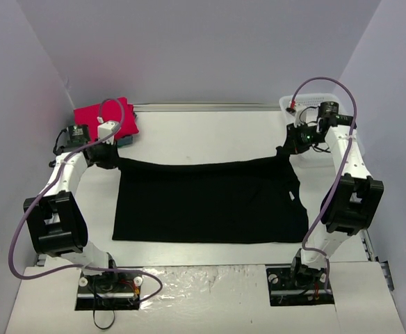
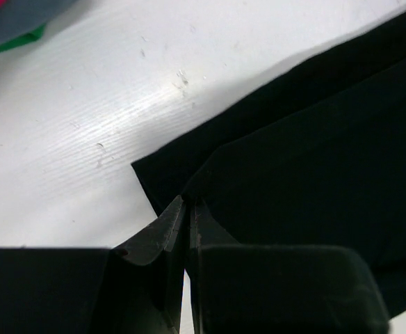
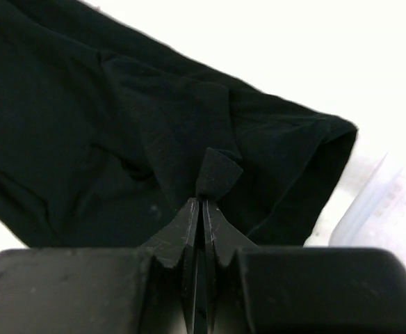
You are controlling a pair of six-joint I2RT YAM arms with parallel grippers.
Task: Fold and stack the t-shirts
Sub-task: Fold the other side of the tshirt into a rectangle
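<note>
We find left tool [image 2: 188, 203] and right tool [image 3: 201, 203] clamped shut on the black shirt [image 1: 210, 202]; red shirt [image 1: 106, 117] lies folded; black awaits folding.

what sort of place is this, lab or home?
Probably a lab test cell: plain walls box in a white table, the left arm and right arm are bolted to its near edge, and a black t-shirt lies spread as the workpiece.

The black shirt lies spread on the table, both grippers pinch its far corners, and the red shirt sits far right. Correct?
No. The top view shows the red shirt at the far left, not right. About the black shirt you are right.
</note>
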